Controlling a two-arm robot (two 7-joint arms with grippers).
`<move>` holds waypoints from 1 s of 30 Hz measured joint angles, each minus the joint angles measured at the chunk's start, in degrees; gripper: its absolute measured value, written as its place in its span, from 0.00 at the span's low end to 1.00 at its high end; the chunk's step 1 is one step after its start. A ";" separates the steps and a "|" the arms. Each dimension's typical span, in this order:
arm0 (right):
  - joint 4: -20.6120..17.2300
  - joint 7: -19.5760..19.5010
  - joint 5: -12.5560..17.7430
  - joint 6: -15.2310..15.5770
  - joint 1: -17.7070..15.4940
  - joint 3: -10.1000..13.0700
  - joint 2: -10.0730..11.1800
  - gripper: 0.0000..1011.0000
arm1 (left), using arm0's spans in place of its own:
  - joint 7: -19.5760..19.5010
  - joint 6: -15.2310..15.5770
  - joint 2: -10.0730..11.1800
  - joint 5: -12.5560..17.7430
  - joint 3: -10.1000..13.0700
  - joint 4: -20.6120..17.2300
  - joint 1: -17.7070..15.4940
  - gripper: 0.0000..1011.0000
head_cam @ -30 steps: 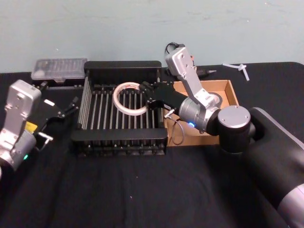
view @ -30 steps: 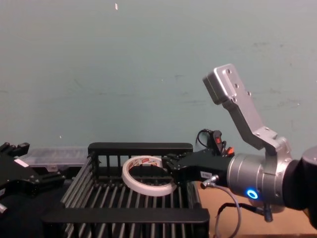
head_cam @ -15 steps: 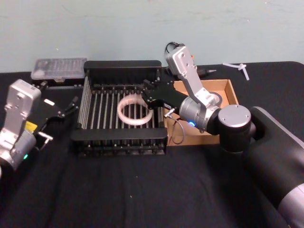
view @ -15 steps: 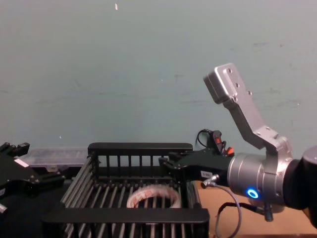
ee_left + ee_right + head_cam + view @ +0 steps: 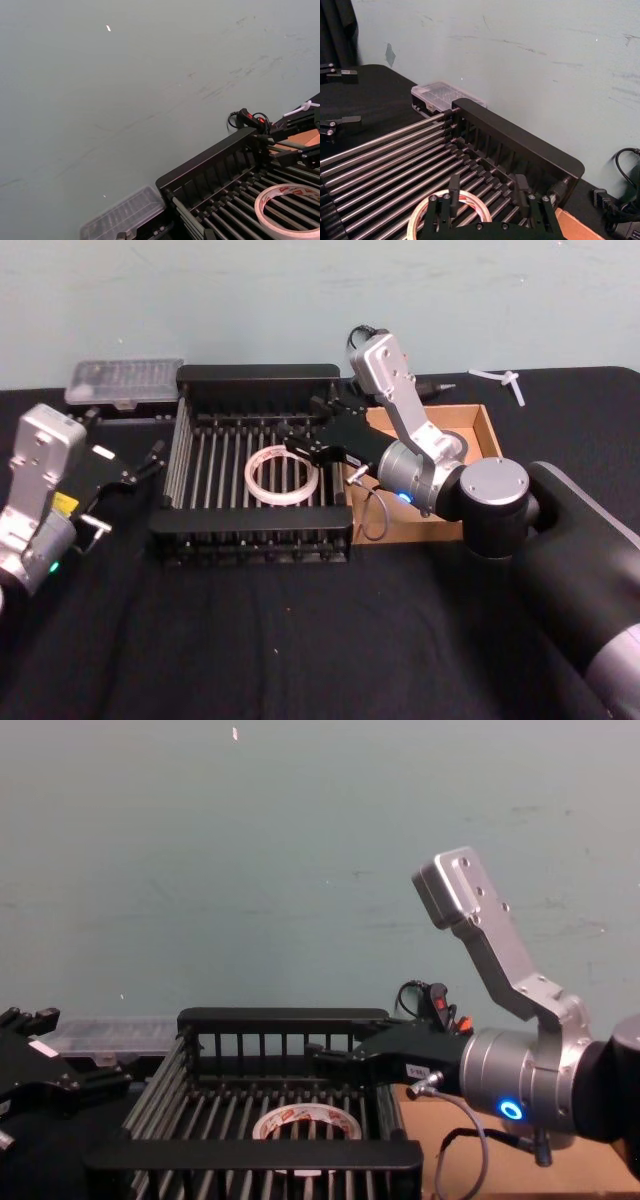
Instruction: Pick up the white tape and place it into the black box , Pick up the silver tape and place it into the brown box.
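Black cloth covers the worktop. Over the black box (image 5: 258, 480), the right gripper (image 5: 296, 440) has spread its jaws wide and let go; the white tape (image 5: 283, 477) now lies flat on the bars inside. Silver tape is already in the brown box, I judge.

**White ring resting on the bars of the black crate**

The black box (image 5: 220, 172) is the landmark here, with its thick solid rim and a floor of parallel bars. The white tape (image 5: 288, 209) lies flat on those bars inside the box, partly cut off by the picture's edge, with red printing visible on its inner core. Just outside the box's corner sits a clear plastic case (image 5: 122, 215) with a ribbed lid. Past the box's far end a black cable with a red-marked plug (image 5: 248, 117) lies close to the rim, and a strip of the brown box (image 5: 306, 137) shows just beyond that end. A plain pale blue-green wall (image 5: 125, 75) stands behind the box.
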 joint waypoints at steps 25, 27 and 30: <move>-0.28 0.13 0.06 -0.09 -0.14 0.10 0.04 0.99 | 0.00 0.00 0.00 0.00 0.00 0.00 0.00 0.99; -0.98 0.29 0.16 -0.21 -0.49 0.35 0.23 0.99 | 0.00 0.00 0.00 0.00 0.00 0.00 0.00 0.99; -3.09 0.29 0.53 -0.25 -1.48 1.15 0.79 0.99 | 0.00 0.00 0.00 0.00 0.00 0.00 0.00 0.99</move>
